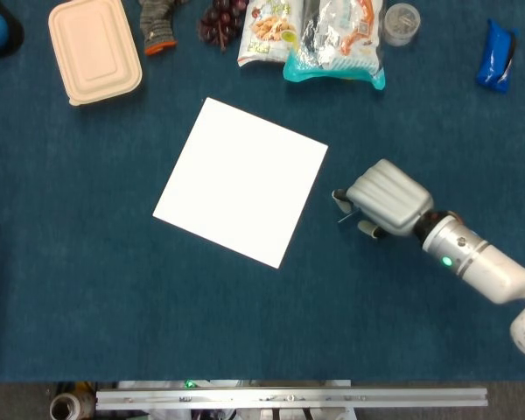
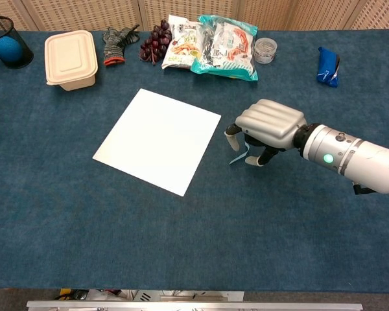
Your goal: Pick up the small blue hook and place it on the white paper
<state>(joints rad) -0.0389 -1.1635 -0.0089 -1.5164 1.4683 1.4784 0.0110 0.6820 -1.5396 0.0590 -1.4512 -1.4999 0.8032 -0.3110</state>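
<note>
- Your right hand [image 2: 267, 127] sits palm-down over the hook [image 2: 237, 157], just off the right edge of the paper [image 2: 158, 140]. Its fingers [image 2: 232, 138] curl down on either side of the hook; you cannot tell from either view whether they have closed on it.
- The hook lies on the cloth [image 2: 181, 246], apart from the paper, with only its lower end showing past the fingertips in the head view [image 1: 346, 217].
- Your left hand does not appear in either view.
- The paper lies flat and rotated, one corner pointing toward the table's near edge.
- The surface is a dark blue cloth covering the whole table, with no visible creases around the paper.
- Beyond the paper, along the far edge: a mesh cup [image 2: 6, 43] with a blue ball inside at far left, a beige lidded box [image 2: 70, 58], a grey glove [image 2: 116, 43], grapes [image 2: 155, 43], two snack bags [image 2: 214, 45] and a small clear jar [image 2: 266, 50].
- Further right of the paper, past the hand, lies a blue packet [image 2: 328, 65].
- Behind the table stands a woven panel wall [image 2: 194, 10].
- Nearer than the paper, a metal rail [image 1: 289, 398] runs along the table's front edge.
</note>
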